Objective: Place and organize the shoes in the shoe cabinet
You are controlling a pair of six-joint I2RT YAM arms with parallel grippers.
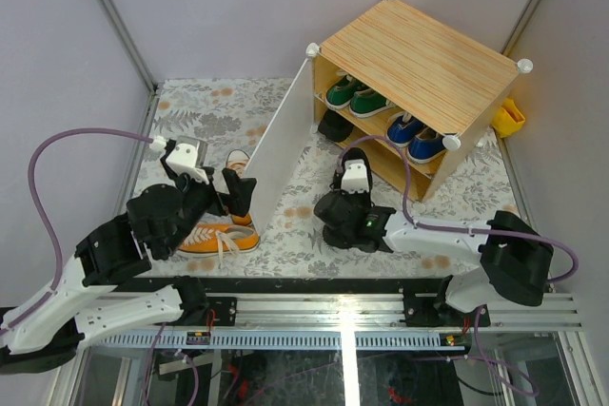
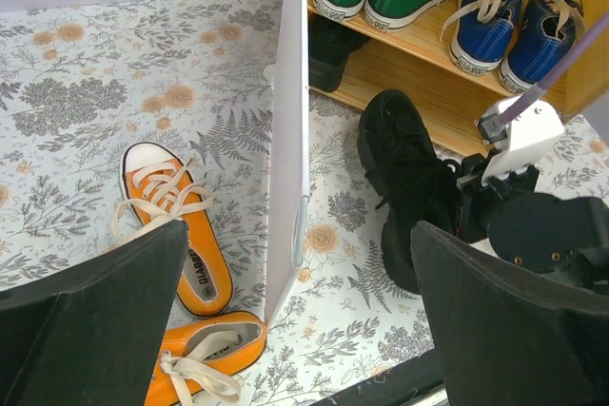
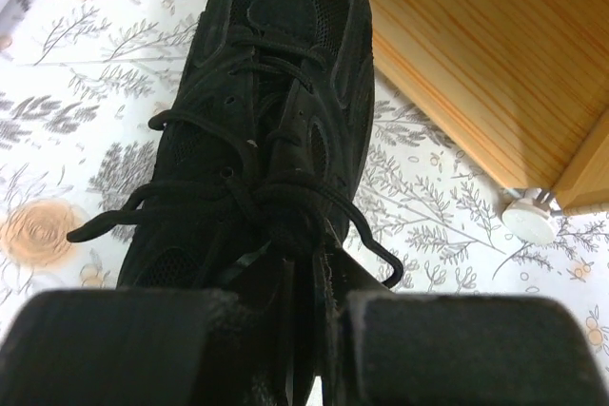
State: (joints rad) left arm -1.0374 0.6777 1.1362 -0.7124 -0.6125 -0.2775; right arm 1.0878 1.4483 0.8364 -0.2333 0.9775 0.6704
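The shoe cabinet (image 1: 419, 54) stands at the back right with its white door (image 1: 281, 145) swung open. Green shoes (image 1: 354, 95) and blue shoes (image 1: 414, 137) sit on its upper shelf, and one black shoe (image 1: 333, 126) on the lower shelf. A second black shoe (image 3: 266, 111) lies on the floral mat in front, toe toward the cabinet. My right gripper (image 3: 314, 330) is shut on its tongue behind the lace knot. Two orange shoes (image 2: 181, 225) (image 2: 205, 354) lie left of the door. My left gripper (image 2: 300, 330) hangs open above them, holding nothing.
The open door (image 2: 288, 130) stands as a wall between the orange shoes and the black shoe (image 2: 409, 178). A yellow object (image 1: 508, 118) sits behind the cabinet's right side. A white cabinet foot (image 3: 530, 218) is close to the held shoe. Grey walls enclose the mat.
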